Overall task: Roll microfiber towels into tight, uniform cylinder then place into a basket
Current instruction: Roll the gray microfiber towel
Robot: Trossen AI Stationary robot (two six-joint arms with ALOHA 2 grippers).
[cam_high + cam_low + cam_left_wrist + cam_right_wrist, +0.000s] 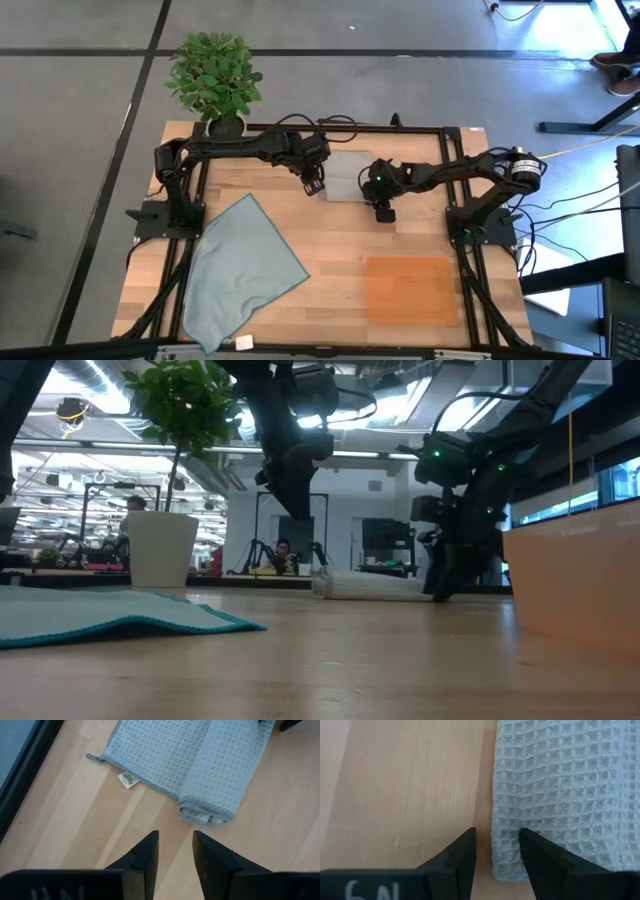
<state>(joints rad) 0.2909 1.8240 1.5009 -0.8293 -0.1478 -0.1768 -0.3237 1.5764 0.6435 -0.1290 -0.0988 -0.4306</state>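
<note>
A leafy green plant (214, 75) in a white pot (160, 548) stands at the far left corner of the pale wood surface (330, 250). Cables (585, 205) trail across the grey floor (80, 120) on the right.

Both arms: dark/black, 6-joint, chunky segmented links on black base plates at the table's side edges. Black cables loop off the upper links and run along the black frame rails. Right arm (470, 175) has a round silver-and-yellow joint cap near the shoulder and a small green LED on the wrist housing, visible in high and low views. Left arm (240, 148) is all black. Left gripper (175, 855) and right gripper (497, 852): 2 matte black wedge-shaped fingers each, tapering forward. Right wrist housing carries white "6N"-like lettering.
</note>
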